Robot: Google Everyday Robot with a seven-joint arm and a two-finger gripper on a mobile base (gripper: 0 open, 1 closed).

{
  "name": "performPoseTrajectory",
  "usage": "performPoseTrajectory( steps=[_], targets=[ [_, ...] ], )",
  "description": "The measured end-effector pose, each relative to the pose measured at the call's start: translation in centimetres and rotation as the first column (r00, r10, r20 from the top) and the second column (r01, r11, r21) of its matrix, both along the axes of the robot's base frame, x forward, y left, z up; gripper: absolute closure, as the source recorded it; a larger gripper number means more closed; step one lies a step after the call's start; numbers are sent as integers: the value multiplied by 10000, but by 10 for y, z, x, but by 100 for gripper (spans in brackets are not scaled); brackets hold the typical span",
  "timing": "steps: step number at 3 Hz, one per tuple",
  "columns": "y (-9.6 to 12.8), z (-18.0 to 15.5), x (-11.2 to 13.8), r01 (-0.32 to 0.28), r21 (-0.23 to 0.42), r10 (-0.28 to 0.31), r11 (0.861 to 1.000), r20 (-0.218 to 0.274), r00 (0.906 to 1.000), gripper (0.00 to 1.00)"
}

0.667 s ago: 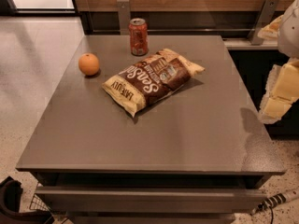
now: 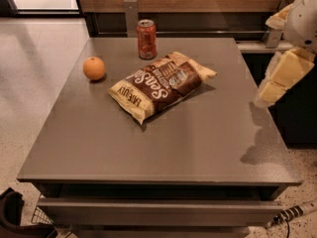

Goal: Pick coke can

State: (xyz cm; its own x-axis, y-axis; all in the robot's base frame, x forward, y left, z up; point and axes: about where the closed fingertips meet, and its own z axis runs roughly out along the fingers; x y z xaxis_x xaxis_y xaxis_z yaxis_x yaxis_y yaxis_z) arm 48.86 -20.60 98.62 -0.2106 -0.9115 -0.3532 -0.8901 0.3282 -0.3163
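Shows can [image 2: 146, 39] upright at bench's [image 2: 148, 152] 12 o'clock edge, long axis vertical. Places end effector [image 2: 278, 81] off the 3 o'clock edge, raised, can at its 10 o'clock, well apart. Cannot tell its opening; nothing visibly held. Counts one can, one orange [image 2: 94, 68], one bag [image 2: 159, 85], one arm [image 2: 302, 14].

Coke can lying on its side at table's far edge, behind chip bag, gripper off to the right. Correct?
No: camera view shows the coke can standing upright, at the table's far edge, behind the chip bag, gripper off to the right.
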Motion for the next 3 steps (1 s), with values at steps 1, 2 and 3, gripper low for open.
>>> performPoseTrajectory(
  steps=[1,2,3],
  targets=[
    [20,-2,66,196,1713,-340,9850,813,9961,0],
    [47,-11,115,-32,3409,-448,9401,1329,9901,0],
    [87,-11,149,-453,5375,-628,8421,1811,9815,0]
  ],
)
